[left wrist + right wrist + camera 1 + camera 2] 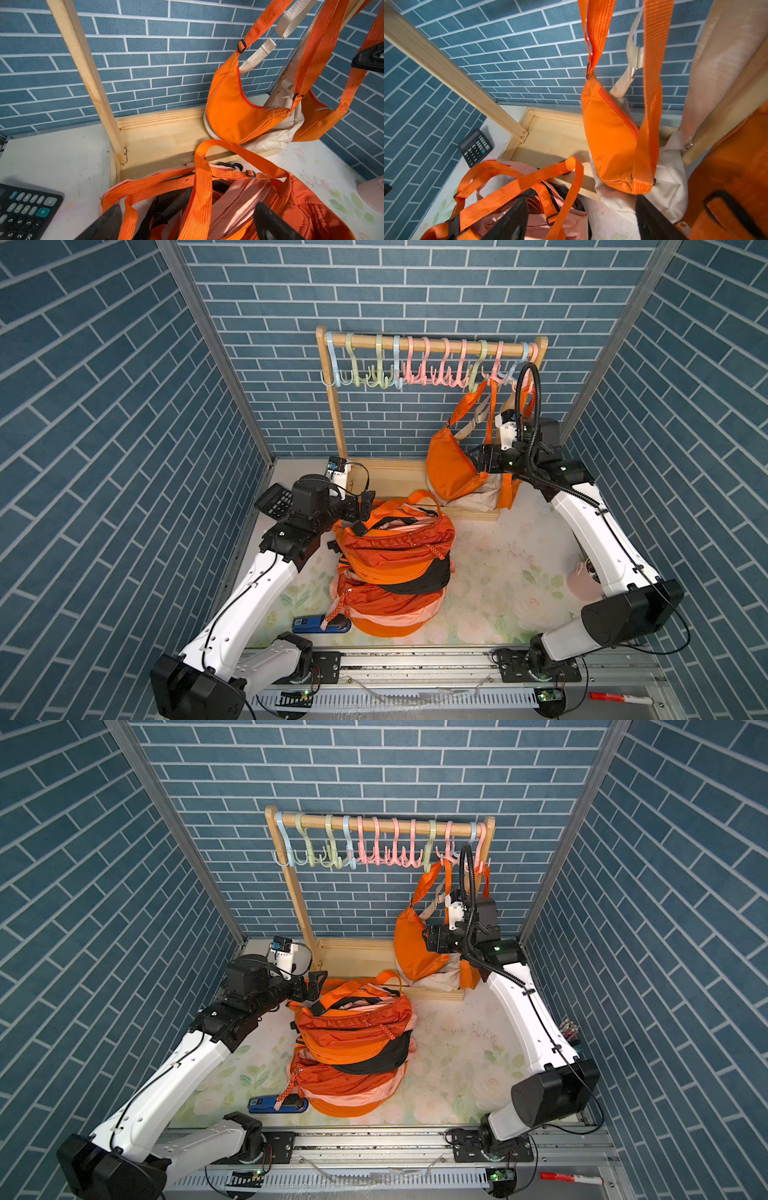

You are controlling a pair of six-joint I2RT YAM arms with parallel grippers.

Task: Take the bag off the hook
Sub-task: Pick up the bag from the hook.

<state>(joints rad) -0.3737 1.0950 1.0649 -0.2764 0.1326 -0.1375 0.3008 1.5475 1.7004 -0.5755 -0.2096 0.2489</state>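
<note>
1. Blue brick-patterned walls enclose a floral worktop bearing a wooden rack.
2. Orange crescent bag hangs by its strap from a hook, its long axis near vertical.
3. Right tool, the nearer one, is just beside the bag's body and well below the hook; its jaws are apart and empty, and its arm is stretched forward.
4. Left tool gapes wide over piled bags.

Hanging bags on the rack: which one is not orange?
The cream bag: its body and strap are pale, while the orange bag covering part of it and the second orange bag beside it are bright orange.
</note>
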